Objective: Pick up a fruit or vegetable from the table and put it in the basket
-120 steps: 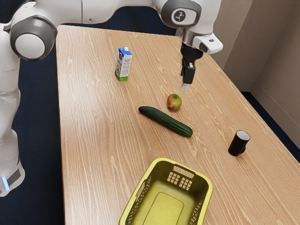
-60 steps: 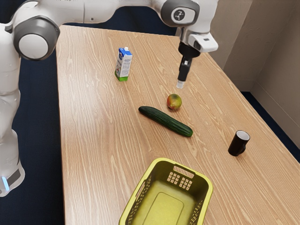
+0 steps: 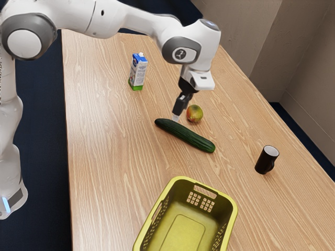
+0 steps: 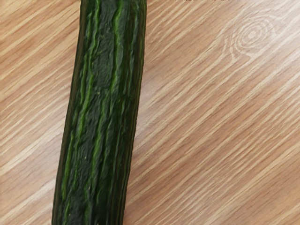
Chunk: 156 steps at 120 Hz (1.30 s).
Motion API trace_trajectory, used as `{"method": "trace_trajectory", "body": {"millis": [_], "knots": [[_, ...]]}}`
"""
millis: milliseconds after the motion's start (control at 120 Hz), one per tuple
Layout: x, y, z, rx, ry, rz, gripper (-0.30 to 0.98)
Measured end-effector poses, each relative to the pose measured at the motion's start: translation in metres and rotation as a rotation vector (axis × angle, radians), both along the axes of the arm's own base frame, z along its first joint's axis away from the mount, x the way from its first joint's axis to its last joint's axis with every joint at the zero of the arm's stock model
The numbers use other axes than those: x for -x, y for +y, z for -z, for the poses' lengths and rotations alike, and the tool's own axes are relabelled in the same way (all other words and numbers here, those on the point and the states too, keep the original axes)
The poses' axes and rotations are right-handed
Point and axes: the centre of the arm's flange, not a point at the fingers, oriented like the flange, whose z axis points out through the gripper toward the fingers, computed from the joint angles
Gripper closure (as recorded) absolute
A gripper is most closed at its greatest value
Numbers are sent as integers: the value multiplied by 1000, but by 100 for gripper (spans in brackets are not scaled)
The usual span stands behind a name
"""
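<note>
The black gripper [image 3: 177, 118] hangs low in the exterior view, tilted, its tips close to the cucumber's end that lies toward the exterior view's left. Whether its tips touch the cucumber cannot be told. The long dark green cucumber [image 3: 186, 136] lies on the table; in the wrist view the ridged cucumber [image 4: 99, 112] is large under my hand. Just behind it rests a round red-green mango [image 3: 194, 113], close beside the gripper. The yellow-green basket [image 3: 228, 201] stands in front, with nothing inside the part that shows.
A milk carton [image 3: 137, 72] stands upright farther back, toward the exterior view's left. The black mug [image 3: 266, 160] is near the table edge at the exterior view's right. Wooden table surface [image 3: 115, 157] separates the cucumber from the basket.
My hand has come down and moved toward the exterior view's left, from above and behind the mango to the cucumber's end. The cucumber, mango and basket have stayed put.
</note>
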Motion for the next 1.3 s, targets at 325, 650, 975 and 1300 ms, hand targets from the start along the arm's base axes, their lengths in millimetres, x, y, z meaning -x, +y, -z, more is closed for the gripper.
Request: {"method": "trace_trajectory", "body": {"millis": [325, 650, 975, 1300], "knots": [[-31, -10, 53, -18, -18, 109, 0], [-41, -5, 81, -28, -12, 158, 0], [-41, -4, 99, -30, 6, 189, 0], [-36, -2, 116, -25, 14, 193, 17]]}}
